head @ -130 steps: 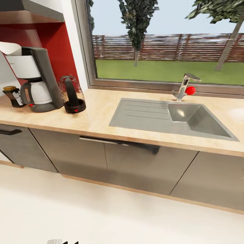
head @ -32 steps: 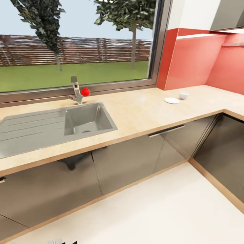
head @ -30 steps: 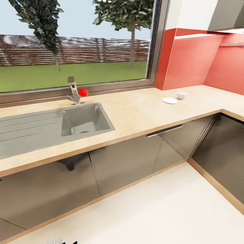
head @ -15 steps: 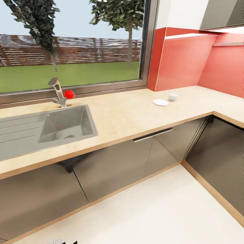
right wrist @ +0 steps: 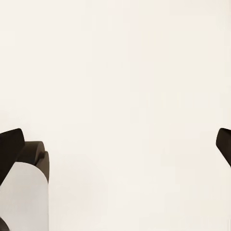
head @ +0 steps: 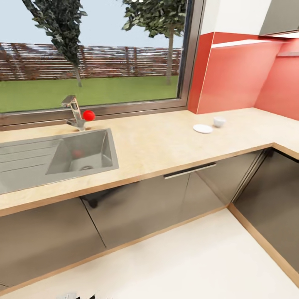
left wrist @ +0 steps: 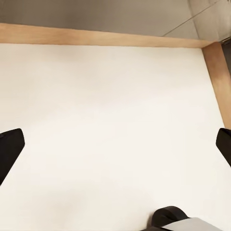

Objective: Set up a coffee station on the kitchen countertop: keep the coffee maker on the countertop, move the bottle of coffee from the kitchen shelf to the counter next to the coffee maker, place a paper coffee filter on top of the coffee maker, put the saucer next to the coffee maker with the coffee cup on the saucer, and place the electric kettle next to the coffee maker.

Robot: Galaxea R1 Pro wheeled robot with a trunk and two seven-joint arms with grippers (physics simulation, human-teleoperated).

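Observation:
The light wood-grain kitchen countertop [head: 162,143] runs under the window in the head view. On it at the right, a white saucer [head: 202,128] lies flat, with a small white coffee cup [head: 219,121] standing just beyond it, beside and not on it. The coffee maker, bottle of coffee, paper coffee filter and electric kettle are out of view. My left gripper [left wrist: 115,149] hangs open over the pale floor near a wooden plinth, nothing between its black fingertips [left wrist: 9,151]. My right gripper [right wrist: 115,144] is open too, above bare floor.
A steel sink [head: 81,153] with a tap [head: 74,111] and its red knob [head: 88,115] sits at the left under the window. Grey cabinet fronts [head: 166,199] run below; the counter turns a corner at the right [head: 286,145]. Red backsplash [head: 236,79] stands behind the cup.
The camera has swung right along the counter, away from the coffee maker and kettle; in the last half second the sink, saucer and cup shifted slightly right in the picture.

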